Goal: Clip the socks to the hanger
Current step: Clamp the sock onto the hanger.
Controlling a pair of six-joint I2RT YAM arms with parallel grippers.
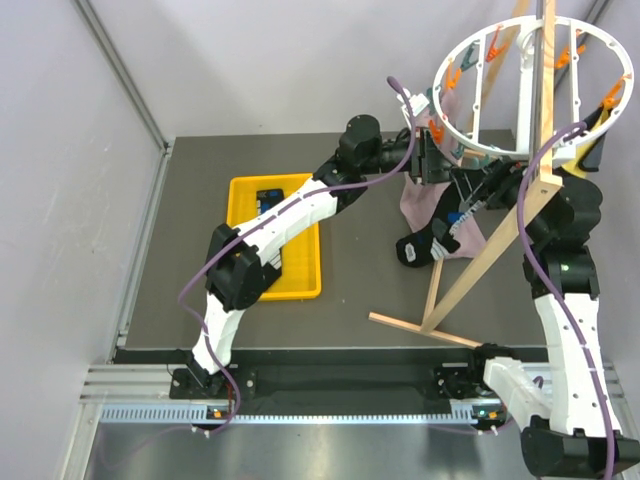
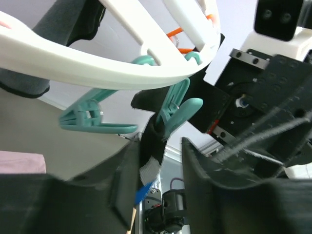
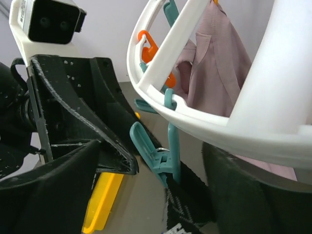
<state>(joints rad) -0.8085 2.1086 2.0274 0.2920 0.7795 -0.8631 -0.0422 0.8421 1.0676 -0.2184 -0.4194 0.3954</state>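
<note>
Tray: we see one yellow tray (image 1: 305,280), with one black piece with blue marks (image 1: 270,196) at its far end.
Hanger: one hanger (image 1: 480,146), with one pink cloth (image 1: 425,205) hanging from it.
Sock: one sock (image 2: 152,131) – pinched in a teal clip (image 2: 175,109) under the rim.
Left gripper (image 2: 161,146): fingers apart, either side of the sock.
Right gripper (image 3: 153,151): fingers apart – below the rim.

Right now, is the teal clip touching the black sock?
Touching. The left wrist view shows the teal clip pinched onto the top edge of the sock, which hangs down below it.
</note>
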